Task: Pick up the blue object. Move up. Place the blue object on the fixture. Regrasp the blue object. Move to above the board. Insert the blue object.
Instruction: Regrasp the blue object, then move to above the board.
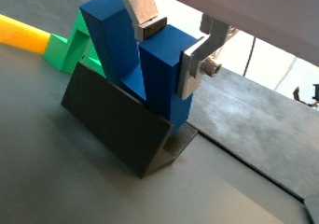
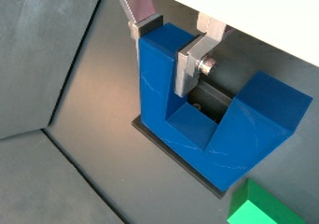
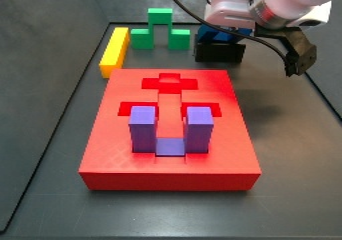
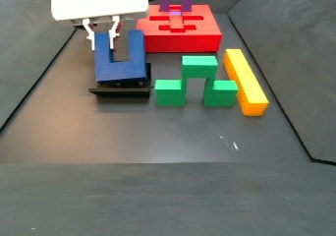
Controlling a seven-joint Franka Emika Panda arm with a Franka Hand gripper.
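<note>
Silver plate fingers (image 2: 189, 67) of the gripper (image 1: 174, 46) straddle one upright prong of the block described below; whether the pads press on it or stand just clear cannot be told.

1. Large flat red rectangular board (image 3: 167, 129) with cut-out recesses: lies well apart from the gripper, with a purple U-shaped block (image 3: 166, 130) already seated in it.
2. Long yellow bar (image 4: 245, 80) and green stepped block (image 4: 196, 80): lie beside the work area, untouched.
3. Low black stepped fixture (image 1: 118, 125): stands on the dark floor near the green block.
4. Small solid-blue U-shaped object (image 2: 210, 110): rests on the fixture, prongs up, leaning against its upright face in a wrist view.

Judged step: placing or regrasping on the fixture.

Risks:
- An off-centre closure on the single prong may tilt the blue object or slide it off the fixture.
- A tilted grasp would cause jamming at the board recess.
</note>
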